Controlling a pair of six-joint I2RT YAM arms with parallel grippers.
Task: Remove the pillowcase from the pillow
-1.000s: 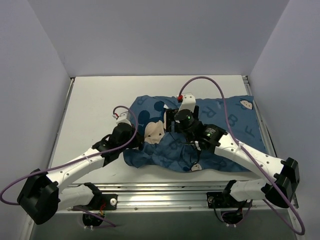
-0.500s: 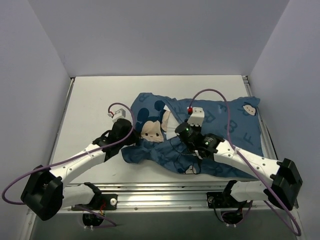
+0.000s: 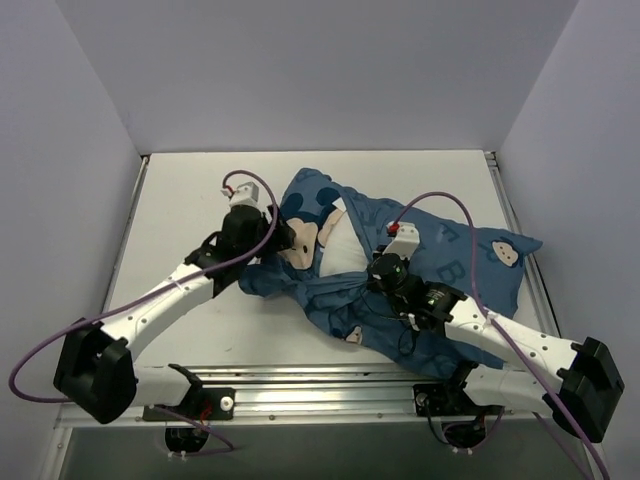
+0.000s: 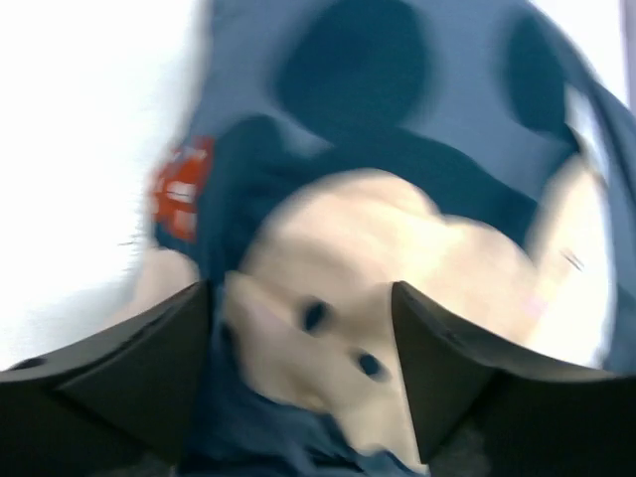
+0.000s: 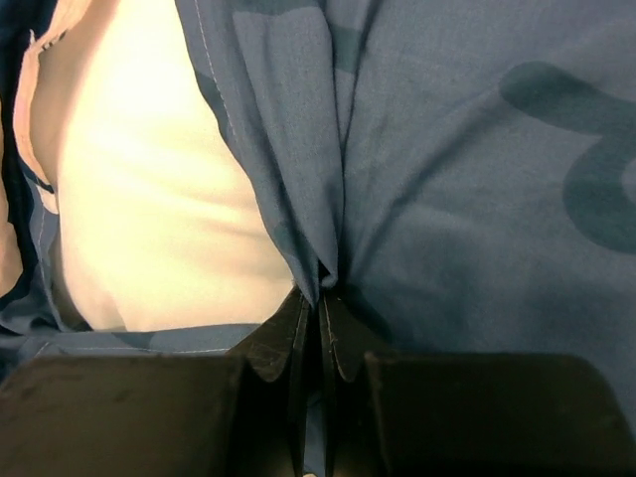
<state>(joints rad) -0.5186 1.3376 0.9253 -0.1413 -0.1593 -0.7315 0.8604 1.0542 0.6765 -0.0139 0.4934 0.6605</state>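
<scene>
— Start nearest the bases: what does the right gripper (image 5: 320,296) have?

— Its jaws are pressed together on a pinched fold of the pillowcase (image 3: 455,262), just beside the edge of the opening. The dark blue cloth draws into creases at the fingertips.

— And the pillow (image 3: 345,250)?

— It is inside the case, with a white patch bared at the opening, directly left of that fold in the right wrist view.

— The left gripper (image 4: 300,298)?

— It sits a little farther out, at the left end of the bundle. Its fingers (image 4: 139,368) stand well apart, with a printed mouse face bunched in the gap. The left wrist view is blurred, so I cannot tell whether they are pressing on the cloth.

— Where does the whole thing lie?

— On the table (image 3: 190,195), from the middle over to the right side, rumpled and slanting. One blue corner with a small mouse face sticks out towards the right edge. The far strip of the white top lies beyond it.
</scene>
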